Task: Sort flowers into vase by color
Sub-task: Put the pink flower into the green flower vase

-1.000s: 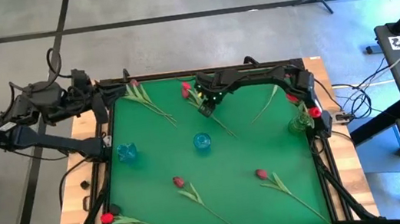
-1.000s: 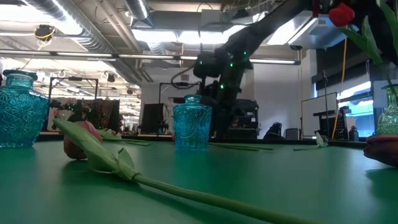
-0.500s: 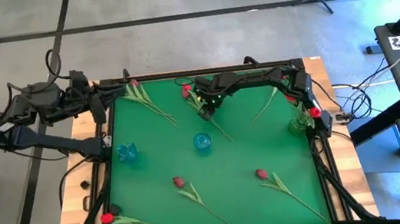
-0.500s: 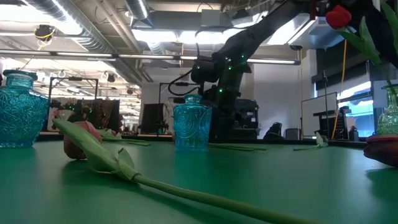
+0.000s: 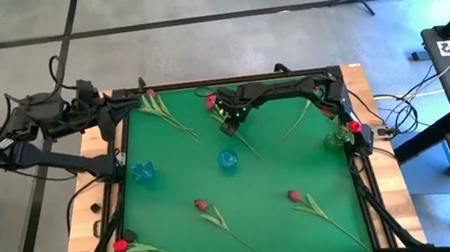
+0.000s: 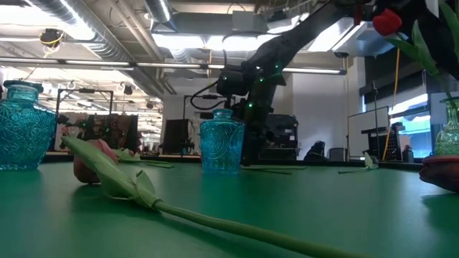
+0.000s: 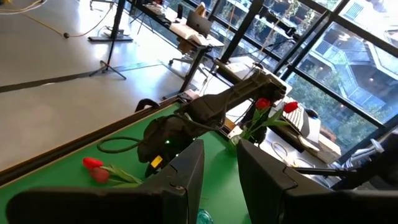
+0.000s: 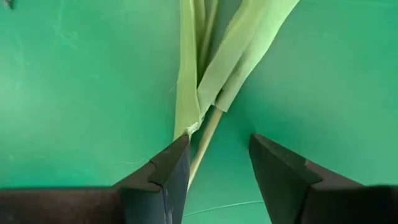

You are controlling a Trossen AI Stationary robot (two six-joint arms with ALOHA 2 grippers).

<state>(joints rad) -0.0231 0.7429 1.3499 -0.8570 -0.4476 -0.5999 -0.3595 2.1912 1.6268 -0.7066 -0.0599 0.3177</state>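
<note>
Green felt covers the table point(image 5: 165, 203), and the right gripper point(image 5: 229, 126) hangs low near the far edge, over a red tulip point(image 5: 210, 101) whose stem point(image 8: 205, 140) runs toward the table's middle. Its fingers point(image 8: 163, 171) stand apart on either side of that stem, gripping nothing yet. The left gripper point(image 7: 217, 171) waits off the far left corner, its fingers parted and empty.

Other flowers lie scattered: one by the far left corner point(image 5: 151, 95), two toward the near edge point(image 5: 201, 205), point(image 5: 293, 195) and one at the near left corner point(image 5: 120, 244). A green vase point(image 5: 339, 138) at the right edge already holds red blooms; two blue vases point(image 5: 142, 172), point(image 5: 227, 160) stand empty.

The risk, I judge, is the thin stem lying flat: the fingers may close on a leaf point(image 8: 239, 53) instead, so the flower dangles or slips when lifted.
</note>
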